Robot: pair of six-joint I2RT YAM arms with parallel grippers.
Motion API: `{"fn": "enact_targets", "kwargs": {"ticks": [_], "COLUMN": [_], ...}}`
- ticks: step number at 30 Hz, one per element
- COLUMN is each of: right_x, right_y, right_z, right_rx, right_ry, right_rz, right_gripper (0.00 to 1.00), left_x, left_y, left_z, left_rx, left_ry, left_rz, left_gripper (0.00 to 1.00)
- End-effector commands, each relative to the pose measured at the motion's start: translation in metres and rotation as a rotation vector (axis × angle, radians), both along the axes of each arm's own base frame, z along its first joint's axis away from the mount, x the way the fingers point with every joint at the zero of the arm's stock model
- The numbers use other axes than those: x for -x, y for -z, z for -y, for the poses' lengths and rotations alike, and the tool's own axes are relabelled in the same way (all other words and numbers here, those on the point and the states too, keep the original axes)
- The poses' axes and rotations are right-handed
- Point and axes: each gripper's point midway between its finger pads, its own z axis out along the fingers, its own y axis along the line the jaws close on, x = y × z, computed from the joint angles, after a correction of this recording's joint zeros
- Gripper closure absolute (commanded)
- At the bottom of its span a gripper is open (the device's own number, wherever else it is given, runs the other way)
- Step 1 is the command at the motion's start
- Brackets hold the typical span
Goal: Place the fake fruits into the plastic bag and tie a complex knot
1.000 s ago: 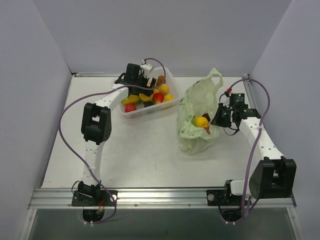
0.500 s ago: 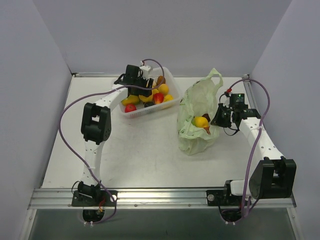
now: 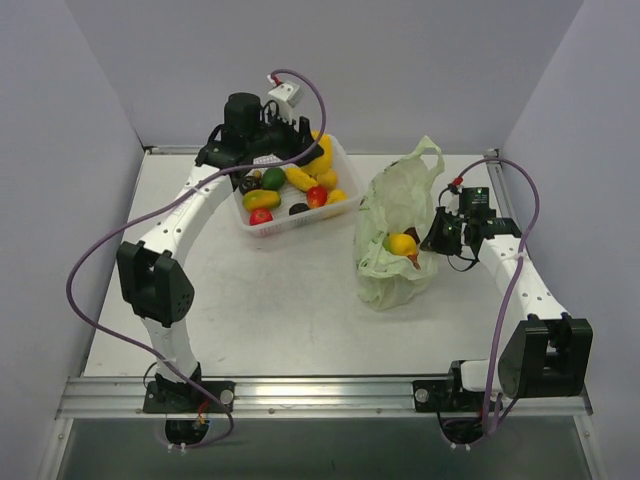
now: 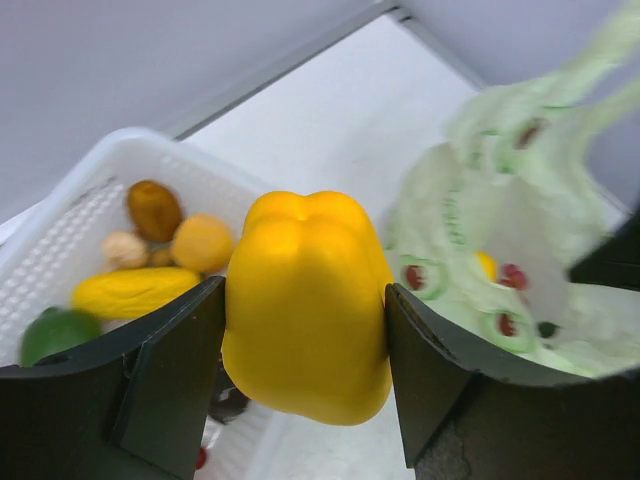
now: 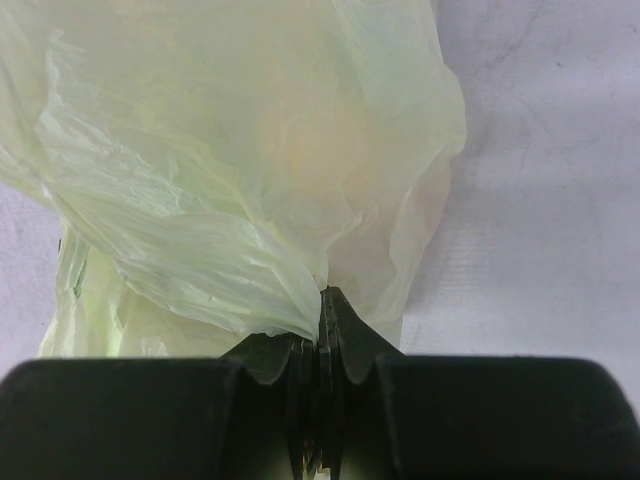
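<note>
My left gripper (image 4: 303, 292) is shut on a yellow pepper-shaped fake fruit (image 4: 305, 300) and holds it in the air above the far right end of the white basket (image 3: 300, 224); the top view also shows this fruit (image 3: 321, 152). More fake fruits lie in the basket: a green one (image 3: 273, 178), a red one (image 3: 316, 196) and a long yellow one (image 4: 125, 292). The pale-green plastic bag (image 3: 395, 215) stands to the right with a yellow fruit (image 3: 403, 243) inside. My right gripper (image 5: 322, 300) is shut on the bag's edge (image 5: 290, 310).
Grey walls close in the table on the left, back and right. A metal rail (image 3: 320, 395) runs along the near edge between the arm bases. The left arm's purple cable (image 3: 100, 260) loops out over the left side of the table.
The left gripper closed on the yellow fruit in the basket and lifted it up and back, the arm's elbow swinging left. The right arm and the bag have not moved.
</note>
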Motion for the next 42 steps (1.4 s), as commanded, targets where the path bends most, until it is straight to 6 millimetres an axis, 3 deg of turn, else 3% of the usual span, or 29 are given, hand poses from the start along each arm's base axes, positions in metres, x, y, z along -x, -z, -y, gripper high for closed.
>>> {"fn": "enact_targets", "kwargs": {"ticks": [1,6,7,8,10,11,13,14,18,22,23,24,25,26,30,34,35,40,42], "right_x": [0.0,0.0,0.0,0.0,0.001,0.001,0.002,0.002,0.01,0.015,0.017,0.018,0.019,0.02,0.026,0.037,0.039,0.059,0.072], "right_y": [-0.009,-0.01,-0.01,-0.009,-0.009,-0.01,-0.011,-0.012,-0.014,-0.015,-0.014,-0.015,-0.013,-0.014,-0.01,-0.008,-0.009,-0.018,-0.023], "right_z": [-0.001,-0.004,-0.004,-0.005,-0.005,-0.005,-0.005,-0.004,-0.005,0.001,0.001,0.001,0.0,-0.001,-0.008,-0.025,-0.029,-0.069,-0.093], "right_rx": [-0.014,-0.037,-0.04,-0.046,-0.05,-0.056,-0.066,-0.07,-0.093,-0.096,-0.097,-0.1,-0.103,-0.108,-0.143,-0.23,-0.252,-0.363,-0.41], "right_ry": [-0.003,0.008,0.009,0.014,0.016,0.021,0.029,0.033,0.054,0.073,0.074,0.073,0.071,0.068,0.045,0.002,-0.013,-0.149,-0.245], "right_rz": [0.018,0.009,0.008,0.004,0.002,0.002,0.003,0.004,-0.017,-0.028,-0.032,-0.033,-0.037,-0.039,-0.055,-0.045,-0.041,-0.024,-0.026], "right_gripper": [1.0,1.0,1.0,1.0,1.0,1.0,1.0,1.0,1.0,1.0,1.0,1.0,1.0,1.0,1.0,1.0,1.0,1.0,0.92], "left_x": [0.06,0.137,0.134,0.149,0.153,0.16,0.161,0.158,0.15,0.134,0.137,0.139,0.142,0.149,0.161,0.173,0.165,0.196,0.213], "left_y": [-0.032,-0.059,-0.062,-0.058,-0.06,-0.046,-0.04,-0.024,0.002,0.009,0.013,0.004,0.003,-0.002,-0.033,-0.066,-0.069,-0.06,-0.043], "left_z": [0.053,0.132,0.134,0.155,0.173,0.19,0.204,0.212,0.227,0.231,0.235,0.235,0.236,0.236,0.211,0.158,0.14,0.074,0.049], "left_rx": [0.146,0.246,0.26,0.263,0.26,0.248,0.253,0.235,0.214,0.188,0.182,0.178,0.165,0.167,0.154,0.208,0.217,0.207,0.179], "left_ry": [0.2,0.376,0.368,0.412,0.414,0.428,0.426,0.421,0.401,0.364,0.388,0.41,0.43,0.465,0.491,0.483,0.461,0.537,0.535], "left_rz": [-0.022,0.003,0.01,0.002,0.022,-0.001,-0.003,-0.024,-0.047,-0.023,-0.029,-0.027,-0.021,-0.026,0.021,-0.005,-0.012,-0.049,-0.07], "left_gripper": [0.59,0.57,0.57,0.57,0.58,0.58,0.57,0.57,0.53,0.37,0.21,0.1,0.02,0.02,0.02,0.03,0.03,0.03,0.03]}}
